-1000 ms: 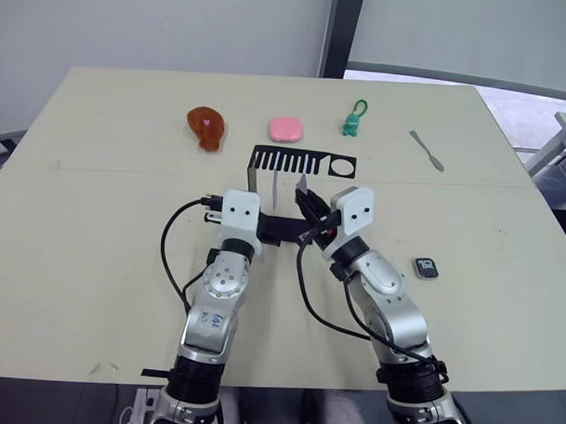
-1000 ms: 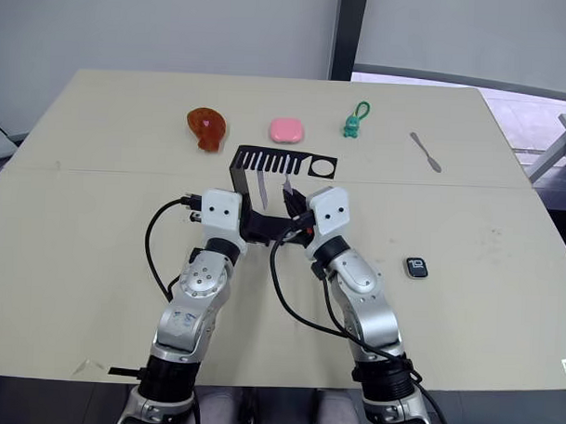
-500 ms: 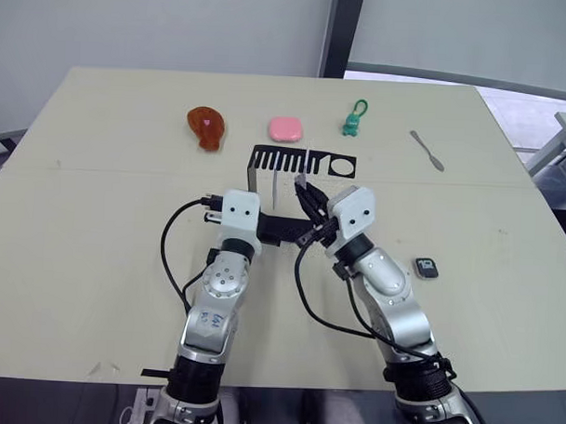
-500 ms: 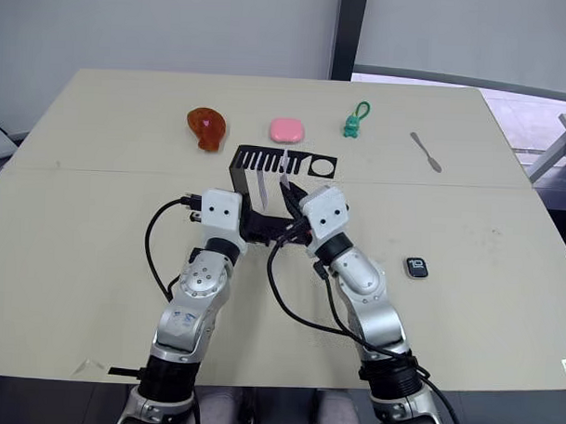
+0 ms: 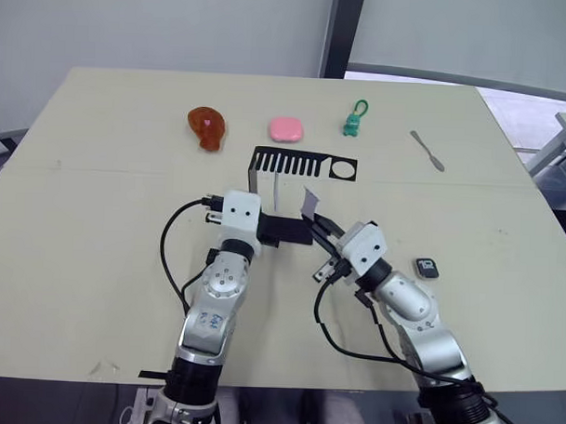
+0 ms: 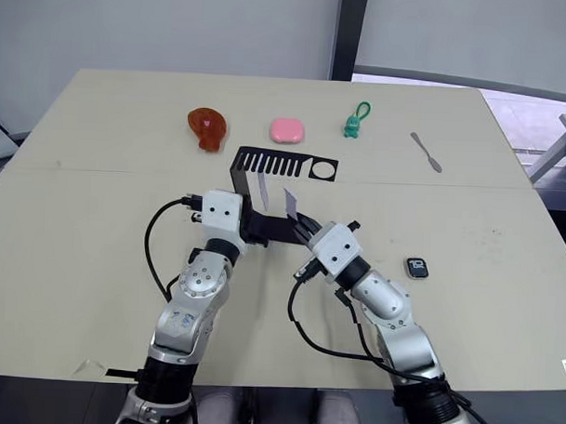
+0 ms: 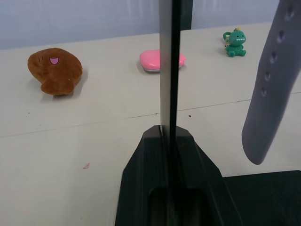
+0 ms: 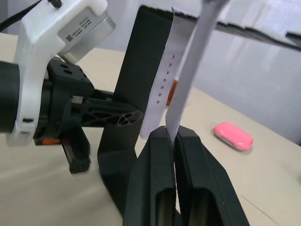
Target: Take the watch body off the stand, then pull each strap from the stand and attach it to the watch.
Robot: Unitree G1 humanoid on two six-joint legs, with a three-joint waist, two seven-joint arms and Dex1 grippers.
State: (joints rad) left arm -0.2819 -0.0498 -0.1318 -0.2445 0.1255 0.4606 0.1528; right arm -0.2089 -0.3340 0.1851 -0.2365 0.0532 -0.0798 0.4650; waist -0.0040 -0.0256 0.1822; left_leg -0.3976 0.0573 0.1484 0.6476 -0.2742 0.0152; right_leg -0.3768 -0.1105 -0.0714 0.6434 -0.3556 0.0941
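Now my right pincer grips one pale lavender silicone strap; left pincer clamps black slotted stand; next, carry strap to small black watch body.

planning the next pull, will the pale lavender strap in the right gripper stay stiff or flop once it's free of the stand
Fairly stiff, though the pale lavender-grey silicone strap is thin and narrow. Pinched at one end by the right gripper, it stands up straight. The second strap with holes hangs straight from the black slotted stand, suggesting the same fairly stiff material.
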